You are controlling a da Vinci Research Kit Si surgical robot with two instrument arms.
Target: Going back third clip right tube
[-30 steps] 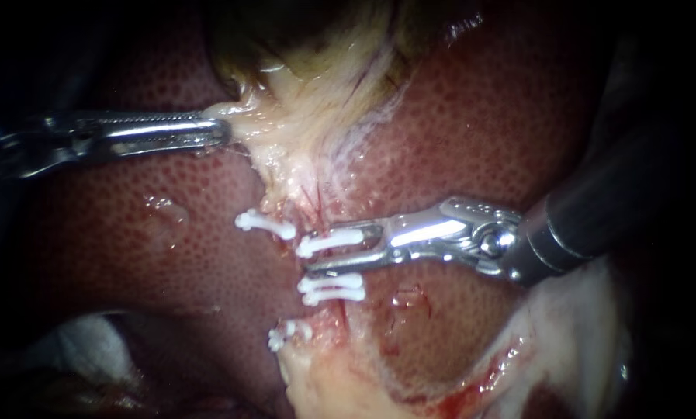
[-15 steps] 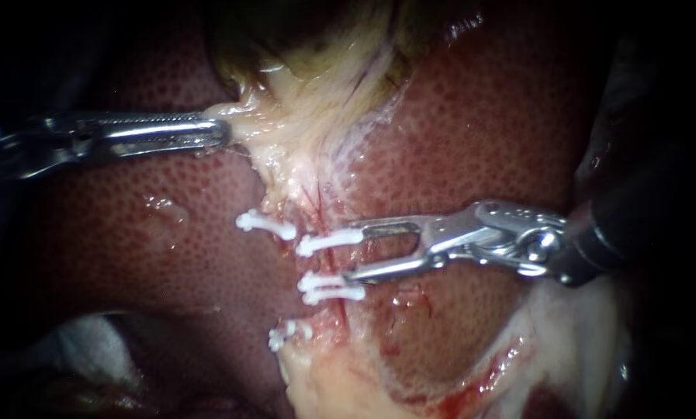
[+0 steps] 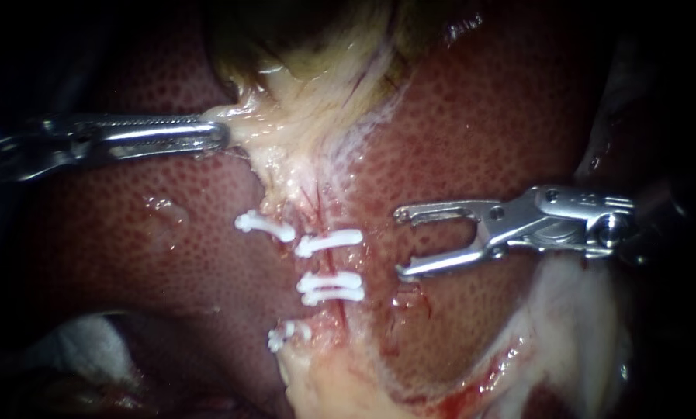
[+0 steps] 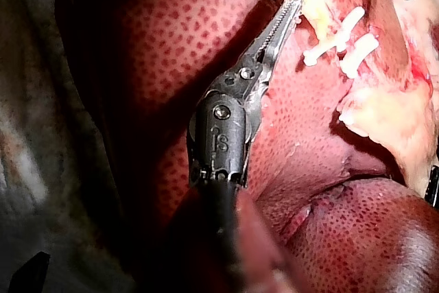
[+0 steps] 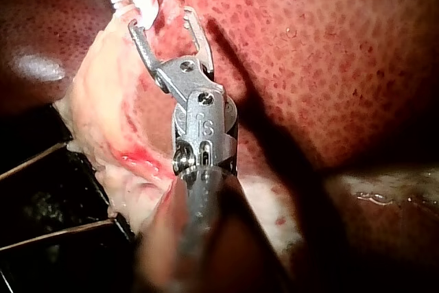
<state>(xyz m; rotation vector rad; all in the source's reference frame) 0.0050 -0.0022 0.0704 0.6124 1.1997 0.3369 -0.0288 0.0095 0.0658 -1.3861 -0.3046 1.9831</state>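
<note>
**Back the right tool out clean**

Right tool [image 3: 399, 242]: jaws wide, empty, near the upper clip [image 3: 328, 242] on the right tube [image 3: 334, 264]. Retract along the shaft axis, no sideways sweep. Left tool [image 3: 222, 133] clamps pale tissue [image 3: 264, 128]; hold that tension.

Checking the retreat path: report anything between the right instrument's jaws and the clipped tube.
Nothing visible does. The right instrument has open, empty jaws standing clear of the clips, with only bare liver between.
</note>
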